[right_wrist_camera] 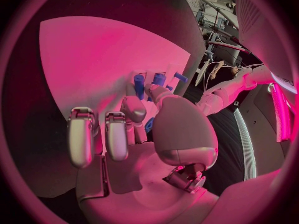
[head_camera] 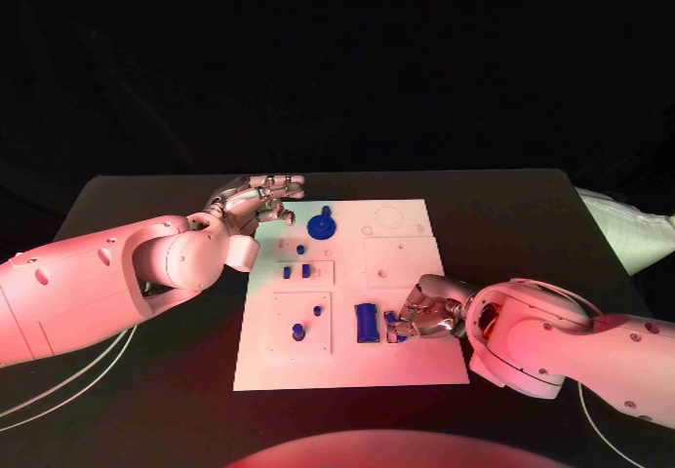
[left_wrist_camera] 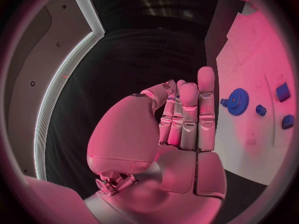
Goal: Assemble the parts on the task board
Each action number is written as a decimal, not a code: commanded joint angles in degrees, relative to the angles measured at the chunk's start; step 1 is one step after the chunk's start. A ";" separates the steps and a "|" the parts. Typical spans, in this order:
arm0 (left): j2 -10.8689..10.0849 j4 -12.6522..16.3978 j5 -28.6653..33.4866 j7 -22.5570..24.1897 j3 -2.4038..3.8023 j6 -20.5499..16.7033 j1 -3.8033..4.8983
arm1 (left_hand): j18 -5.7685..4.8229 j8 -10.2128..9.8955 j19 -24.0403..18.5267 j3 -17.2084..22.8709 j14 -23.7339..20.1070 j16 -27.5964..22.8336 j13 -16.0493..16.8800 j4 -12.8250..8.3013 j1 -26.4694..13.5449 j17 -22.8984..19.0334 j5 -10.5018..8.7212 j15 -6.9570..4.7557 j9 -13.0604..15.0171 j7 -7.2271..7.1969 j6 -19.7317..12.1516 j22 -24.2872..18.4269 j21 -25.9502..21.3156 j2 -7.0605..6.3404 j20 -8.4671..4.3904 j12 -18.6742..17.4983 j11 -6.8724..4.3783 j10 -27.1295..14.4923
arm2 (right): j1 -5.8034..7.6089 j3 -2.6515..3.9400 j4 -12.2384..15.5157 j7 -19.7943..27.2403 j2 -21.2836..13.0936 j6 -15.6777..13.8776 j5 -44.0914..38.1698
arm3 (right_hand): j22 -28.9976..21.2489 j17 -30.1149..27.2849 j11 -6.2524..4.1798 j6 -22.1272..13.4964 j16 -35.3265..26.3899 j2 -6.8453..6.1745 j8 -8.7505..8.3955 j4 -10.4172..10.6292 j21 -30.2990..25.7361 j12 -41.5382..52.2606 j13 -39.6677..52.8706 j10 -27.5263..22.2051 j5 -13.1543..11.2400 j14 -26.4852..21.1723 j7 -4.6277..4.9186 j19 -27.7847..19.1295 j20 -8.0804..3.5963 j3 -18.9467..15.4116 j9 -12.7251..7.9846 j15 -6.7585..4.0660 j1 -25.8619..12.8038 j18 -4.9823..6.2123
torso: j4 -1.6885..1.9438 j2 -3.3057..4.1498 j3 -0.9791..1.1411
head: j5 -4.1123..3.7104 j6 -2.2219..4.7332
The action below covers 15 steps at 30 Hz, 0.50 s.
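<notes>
Here the white task board (head_camera: pixel 401 361) lies in the middle of the black table (head_camera: pixel 535 210), with blue parts spread over its left and middle area. A blue gear (head_camera: pixel 324 227) sits on the far left part of the board, small blue pegs (head_camera: pixel 296 271) stand in a square recess nearer the middle, and two more small blue pieces (head_camera: pixel 305 325) lie in the near left recess. A long blue cylinder (head_camera: pixel 366 322) lies on the near middle of the board. The right hand (head_camera: pixel 429 310) is held above the board just right of that cylinder, its fingers curled down around a small blue piece (head_camera: pixel 395 324); whether it truly grips the piece cannot be told. The left hand (head_camera: pixel 260 201) hovers at the board's far left corner, just beside the gear, with its fingers (left_wrist_camera: pixel 187 114) partly bent and close together, holding nothing.
</notes>
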 commanded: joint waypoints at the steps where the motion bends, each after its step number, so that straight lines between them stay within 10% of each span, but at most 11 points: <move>1: 0.01 0.17 -0.28 0.14 0.04 1.12 -0.01 | 0.89 0.20 -0.46 0.03 -0.29 0.33 0.10 -0.42 0.59 -0.06 0.40 0.10 -0.03 -0.15 -0.45 0.06 -0.13 0.06 -0.01 0.36 0.06 -0.46 | -0.21 -0.16 0.12 -0.19 0.20 1.52 -1.20 | 3.76 10.12 -0.04 0.41 0.35 0.01 0.29 0.13 0.25 0.54 0.16 0.58 -0.42 5.00 -0.14 1.66 -0.61 -0.48 0.10 -0.29 -0.71 -0.95 | 0.04 -0.04 -0.02 | 0.05 0.01; 15: -0.06 0.20 -0.30 0.10 0.04 1.20 -0.01 | 0.90 0.27 -0.49 0.11 -0.35 0.30 0.11 -0.50 0.61 -0.18 0.42 0.11 -0.03 -0.11 -0.49 0.03 -0.21 0.09 -0.02 0.48 0.09 -0.54 | -0.31 -0.16 0.64 0.89 0.20 0.11 -1.93 | 4.82 11.09 -0.49 1.32 0.92 1.85 0.77 4.90 0.89 2.03 0.99 1.69 -2.03 5.19 -0.71 2.09 -0.91 -6.22 0.82 -0.67 -5.19 -1.18 | 0.00 0.01 0.01 | 0.18 0.01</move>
